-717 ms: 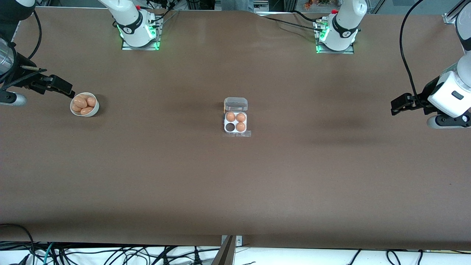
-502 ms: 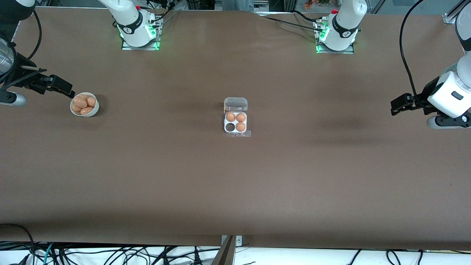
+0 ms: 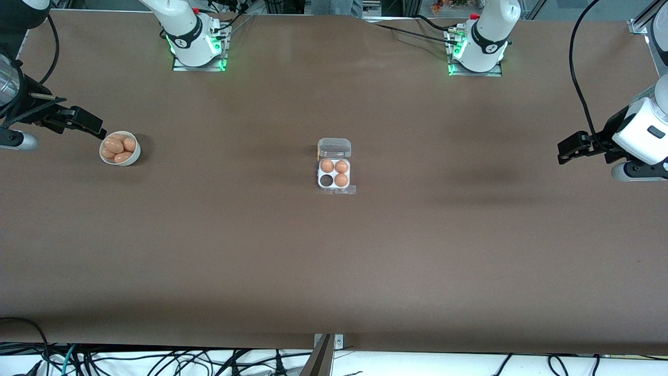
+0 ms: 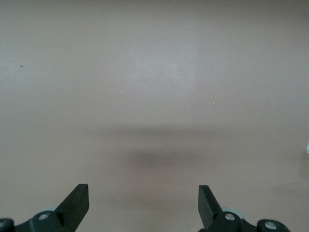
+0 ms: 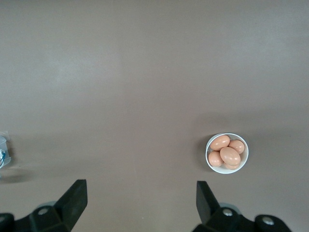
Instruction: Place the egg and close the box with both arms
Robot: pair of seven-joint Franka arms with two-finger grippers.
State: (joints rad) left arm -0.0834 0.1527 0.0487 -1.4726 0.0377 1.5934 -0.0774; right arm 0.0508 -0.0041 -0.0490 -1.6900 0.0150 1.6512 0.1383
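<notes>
The box (image 3: 334,180) sits mid-table, its clear lid (image 3: 334,148) open and lying flat toward the arms' bases. Three tan-orange eggs fill three cells; the cell (image 3: 326,180) nearer the front camera, toward the right arm's end, is empty. Several identical eggs (image 3: 118,148) lie in a round white bowl (image 3: 131,157) at the right arm's end, also in the right wrist view (image 5: 227,153). My right gripper (image 3: 94,127) hovers beside the bowl, open and empty (image 5: 140,198). My left gripper (image 3: 564,151) hovers over bare table at the left arm's end, open and empty (image 4: 143,200).
The brown table (image 3: 334,261) spreads wide around the box. Both arm bases (image 3: 195,49) (image 3: 477,52) stand along the table's back edge. Cables hang past the front edge (image 3: 156,360). A sliver of the box shows at the right wrist view's edge (image 5: 2,152).
My left gripper has shifted slightly outward, toward the left arm's end of the table. The right arm, the bowl and the box have not moved.
</notes>
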